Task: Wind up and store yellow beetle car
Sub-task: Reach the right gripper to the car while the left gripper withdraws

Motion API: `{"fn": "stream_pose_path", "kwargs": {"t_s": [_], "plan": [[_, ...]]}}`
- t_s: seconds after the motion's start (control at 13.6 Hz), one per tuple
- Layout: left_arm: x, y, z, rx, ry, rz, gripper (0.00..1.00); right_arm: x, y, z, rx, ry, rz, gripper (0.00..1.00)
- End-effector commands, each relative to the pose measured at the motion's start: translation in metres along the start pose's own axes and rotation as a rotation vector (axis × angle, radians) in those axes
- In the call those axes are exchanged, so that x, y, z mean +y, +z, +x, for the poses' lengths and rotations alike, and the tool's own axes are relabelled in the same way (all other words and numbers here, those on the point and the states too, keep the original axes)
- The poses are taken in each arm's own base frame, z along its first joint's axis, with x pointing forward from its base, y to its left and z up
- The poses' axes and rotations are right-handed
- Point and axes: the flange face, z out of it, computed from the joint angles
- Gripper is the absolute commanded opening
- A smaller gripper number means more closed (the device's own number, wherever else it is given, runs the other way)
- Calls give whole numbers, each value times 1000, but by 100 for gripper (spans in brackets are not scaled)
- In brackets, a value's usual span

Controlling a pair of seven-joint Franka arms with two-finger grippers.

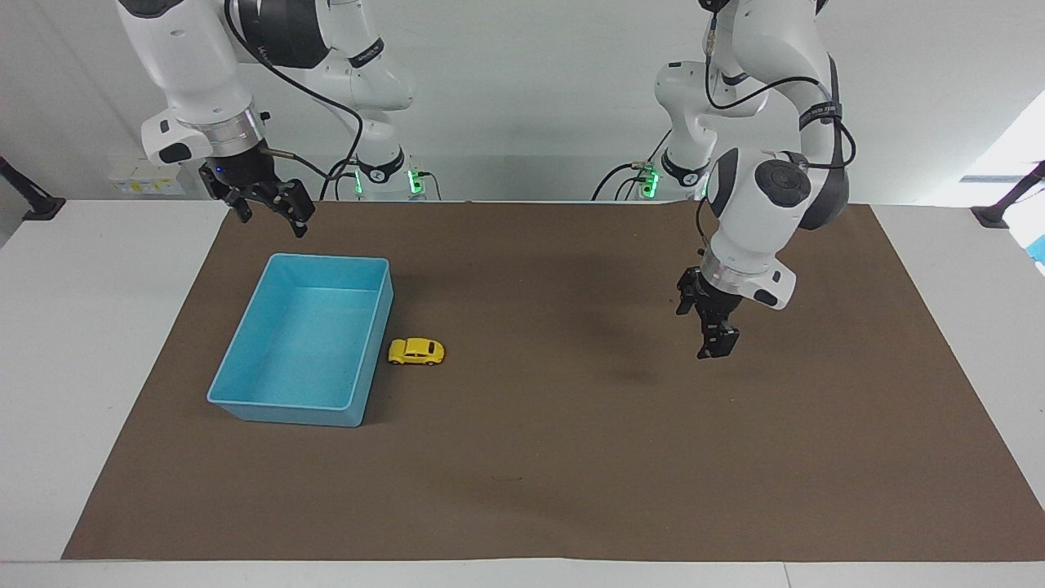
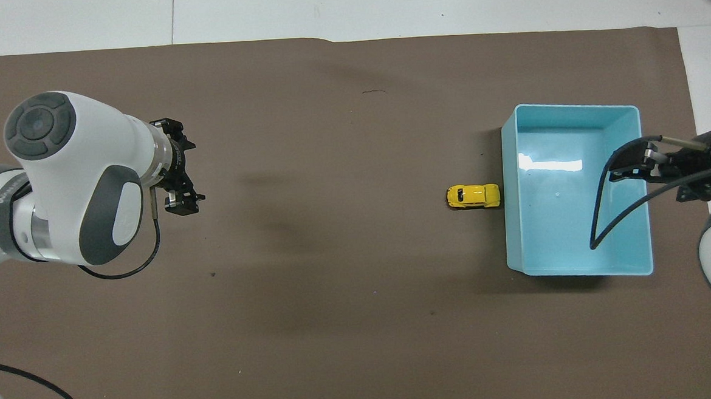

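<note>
Yellow beetle car (image 1: pixel 416 351) on all four wheels on the brown mat (image 1: pixel 571 457), lower left of centre in facing view, right of centre in overhead view (image 2: pixel 473 196). Parked just beside the long wall of the blue bin (image 1: pixel 245 359), on the side toward the middle of the mat; nose close to the wall, contact not clear. Outside the bin, not held by anything.

Blue bin (image 2: pixel 578 270) open-topped, nothing inside, at the right arm's end of the table (image 1: pixel 98 327).

Left tool (image 1: pixel 717 343) in the air over bare mat, right of centre in facing view, left part of overhead view (image 2: pixel 182 202). Pointing down, tilted. Fingers spread apart, holding nothing. Well apart from the car.

Right tool (image 1: pixel 265 204) up in the air, upper left of facing view, over the bin's side away from the car. At the right edge of overhead view (image 2: pixel 634 166), above the bin's rim. Fingers spread apart, nothing between them.

Black cable (image 2: pixel 605 211) looping off the right wrist across the bin in overhead view.
</note>
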Motion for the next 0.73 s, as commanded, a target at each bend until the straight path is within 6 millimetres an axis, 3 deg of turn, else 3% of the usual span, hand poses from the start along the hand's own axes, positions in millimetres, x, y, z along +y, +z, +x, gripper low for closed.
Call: {"fn": "stream_pose_path", "kwargs": {"t_s": [0.0,0.22,0.37,0.66], "plan": [[9,-25,15,5,53,-31,100,-22,3,-13,32,110,27,100],[13,-53,28,2,155,-73,100,-41,20,-11,25,274,34,100],[13,-60,30,5,262,-82,100,-51,30,-6,29,392,47,100],[13,-65,39,19,528,-76,100,-96,63,-11,9,609,55,100]]}}
